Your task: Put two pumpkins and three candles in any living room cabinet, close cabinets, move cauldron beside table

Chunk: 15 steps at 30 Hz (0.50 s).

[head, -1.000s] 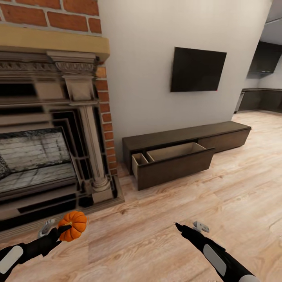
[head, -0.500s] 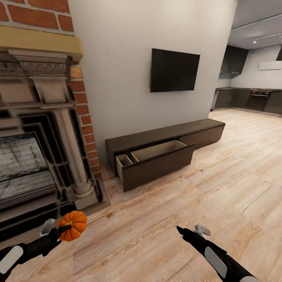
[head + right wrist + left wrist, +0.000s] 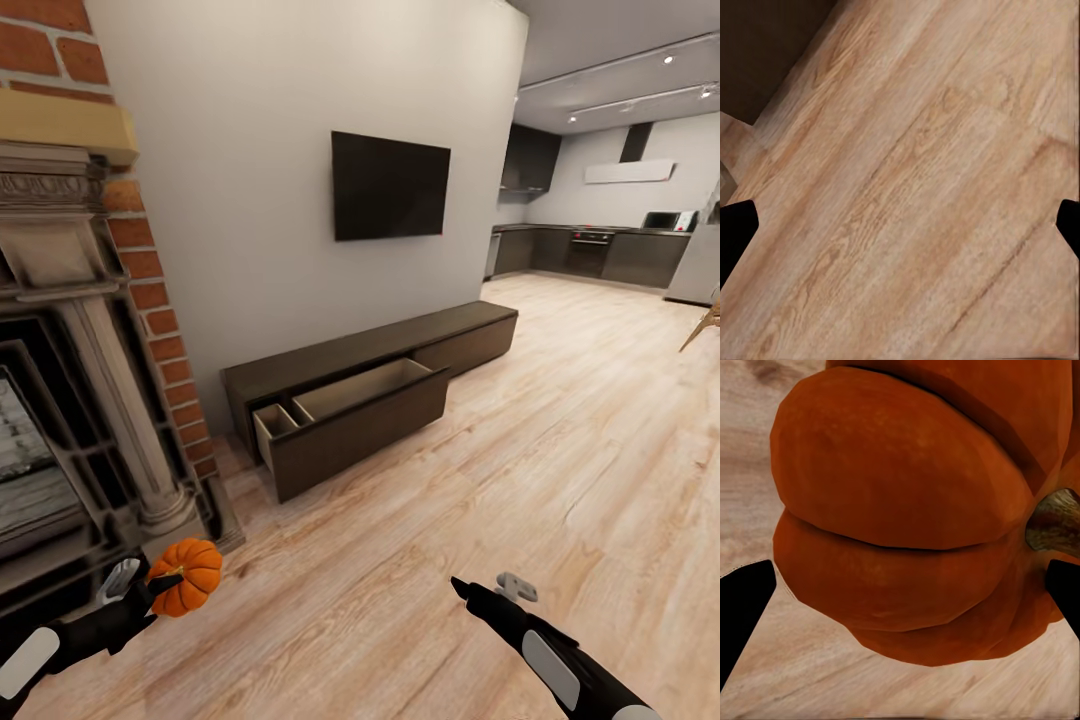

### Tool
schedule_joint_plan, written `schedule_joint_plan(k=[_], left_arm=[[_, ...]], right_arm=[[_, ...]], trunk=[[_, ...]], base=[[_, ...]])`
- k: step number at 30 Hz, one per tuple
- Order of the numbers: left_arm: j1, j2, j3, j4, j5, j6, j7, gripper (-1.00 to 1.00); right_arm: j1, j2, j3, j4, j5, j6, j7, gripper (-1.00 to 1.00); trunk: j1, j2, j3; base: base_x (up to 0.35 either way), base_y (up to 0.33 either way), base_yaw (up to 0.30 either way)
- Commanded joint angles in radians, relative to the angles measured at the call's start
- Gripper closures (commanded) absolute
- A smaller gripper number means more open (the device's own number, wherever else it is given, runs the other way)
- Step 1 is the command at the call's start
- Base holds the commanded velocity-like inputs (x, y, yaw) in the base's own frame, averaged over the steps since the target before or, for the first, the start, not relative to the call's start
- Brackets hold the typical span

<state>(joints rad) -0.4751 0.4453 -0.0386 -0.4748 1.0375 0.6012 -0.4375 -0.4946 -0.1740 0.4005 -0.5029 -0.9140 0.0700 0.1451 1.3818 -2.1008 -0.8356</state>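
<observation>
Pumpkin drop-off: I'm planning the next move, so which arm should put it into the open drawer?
Left. Its claw already grips the pumpkin, and the cabinet's open drawer lies ahead. The right claw is open and holds nothing.

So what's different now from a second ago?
The robot's view swung right: the fireplace slid toward the left edge and a kitchen came into sight. The things themselves didn't move. The left hand still holds the pumpkin, the right hand stays open, and the cabinet drawer is still pulled out.
</observation>
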Motion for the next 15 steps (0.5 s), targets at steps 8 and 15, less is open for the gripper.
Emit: schedule_joint_plan(k=[8,15], left_arm=[[0.0,0.001,-0.003,-0.001,0.013,0.005,0.0,1.0],[0.0,0.001,-0.003,-0.001,0.013,0.005,0.0,1.0]], right_arm=[[-0.001,-0.001,0.004,0.0,-0.008,0.001,0.002,-1.0],[-0.001,-0.002,0.004,0.0,-0.009,0.002,0.002,-1.0]], trunk=[[-0.031,0.056,0.024],[-0.058,0.105,0.046]], base=[[0.0,0.0,-0.29],[0.0,0.0,-0.29]])
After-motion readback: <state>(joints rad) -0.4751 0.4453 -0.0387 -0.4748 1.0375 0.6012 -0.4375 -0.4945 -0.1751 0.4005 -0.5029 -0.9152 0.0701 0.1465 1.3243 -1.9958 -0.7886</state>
